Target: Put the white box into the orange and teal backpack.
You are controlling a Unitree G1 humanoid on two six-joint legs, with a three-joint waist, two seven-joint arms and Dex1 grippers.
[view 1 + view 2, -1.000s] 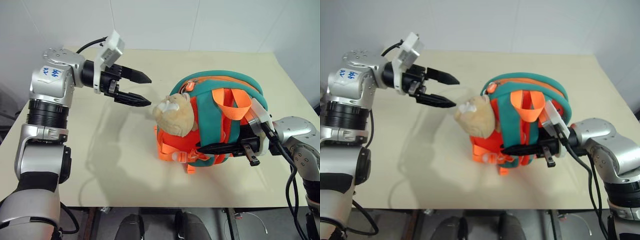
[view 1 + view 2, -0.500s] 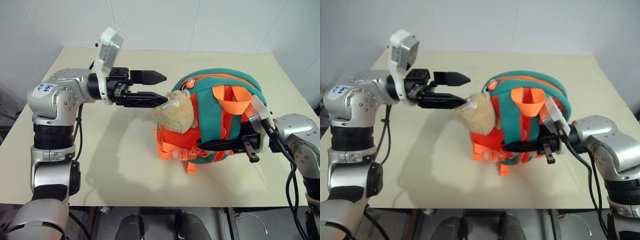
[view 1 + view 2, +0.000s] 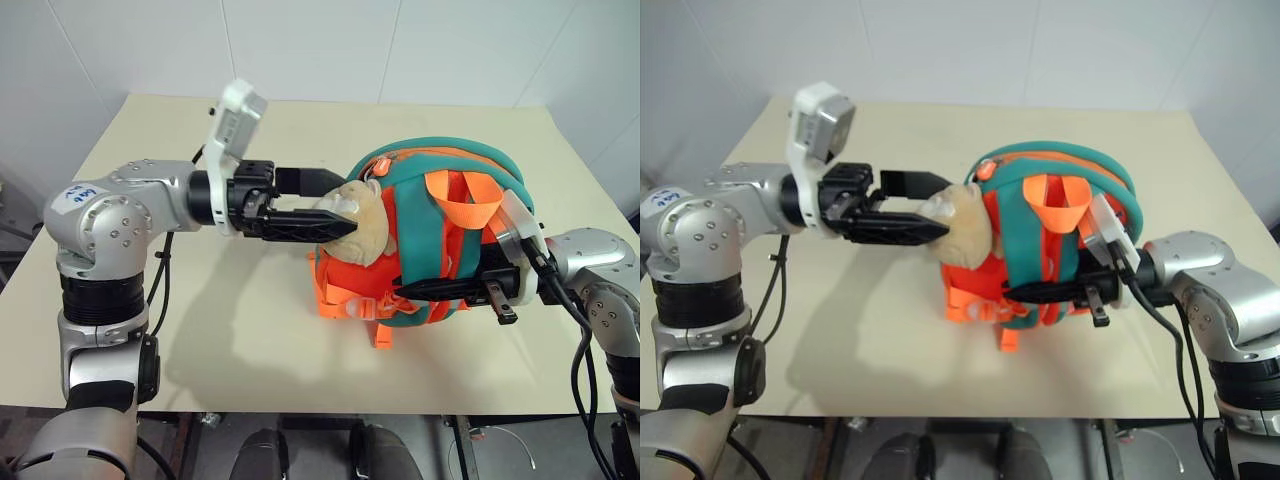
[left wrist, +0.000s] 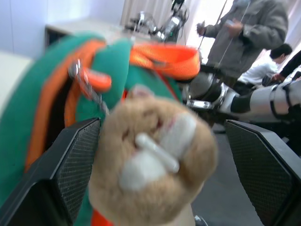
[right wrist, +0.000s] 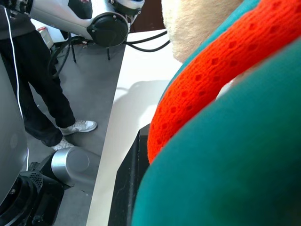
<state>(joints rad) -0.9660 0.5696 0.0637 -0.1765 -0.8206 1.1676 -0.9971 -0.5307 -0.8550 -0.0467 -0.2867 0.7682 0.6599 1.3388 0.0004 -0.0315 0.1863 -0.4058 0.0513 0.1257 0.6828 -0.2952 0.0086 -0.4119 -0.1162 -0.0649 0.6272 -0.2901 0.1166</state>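
The orange and teal backpack stands upright on the right half of the beige table, its beige plush toy charm hanging on the side that faces my left arm. My left gripper reaches in level from the left and is open, one finger on each side of the plush toy. Low on the backpack's front, my right gripper is shut on the teal fabric and orange strap. The white box is out of view.
A white wall rises behind the table's far edge. The table's left half lies bare. Two people are beyond the backpack in the left wrist view, and a person's legs stand on the floor beside the table.
My left gripper has swung right toward the backpack and rolled; its open fingers now straddle the plush toy. The right gripper and backpack have stayed put.
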